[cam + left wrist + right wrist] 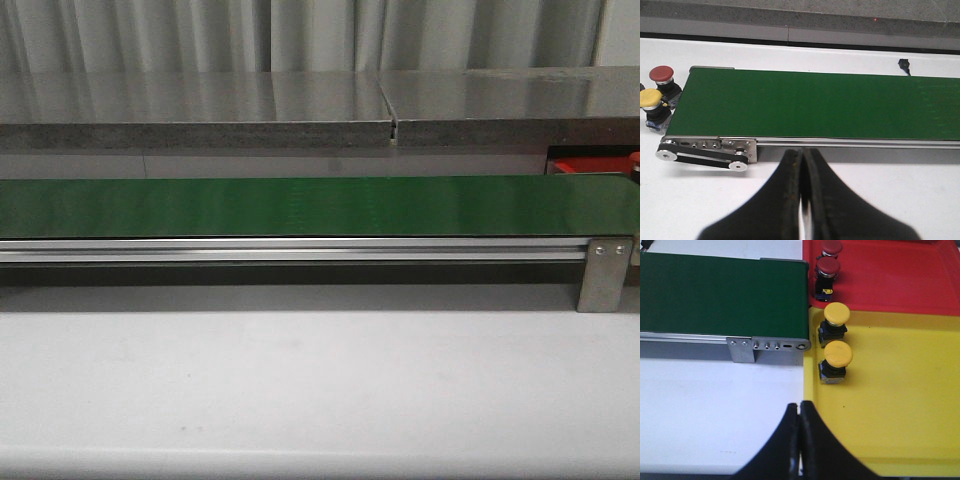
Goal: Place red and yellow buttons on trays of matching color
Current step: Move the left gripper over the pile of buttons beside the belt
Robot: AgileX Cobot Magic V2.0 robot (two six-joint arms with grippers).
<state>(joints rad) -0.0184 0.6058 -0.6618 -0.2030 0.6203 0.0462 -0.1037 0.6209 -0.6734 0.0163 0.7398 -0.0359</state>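
In the left wrist view a red button (662, 74) and a yellow button (650, 98) stand on the white table by the end of the green belt (815, 102). My left gripper (802, 152) is shut and empty, short of the belt's rail. In the right wrist view two yellow buttons (836, 315) (838, 354) stand on the yellow tray (900, 390), and two red buttons (828, 268) (831, 247) stand on the red tray (900, 280). My right gripper (799, 405) is shut and empty over the yellow tray's edge. Neither gripper shows in the front view.
The green conveyor belt (320, 205) runs across the front view on a metal rail (300, 250), with a bracket (605, 270) at its right end. A corner of the red tray (590, 165) shows behind it. A grey ledge (300, 110) lies beyond. White table (320, 390) lies in front.
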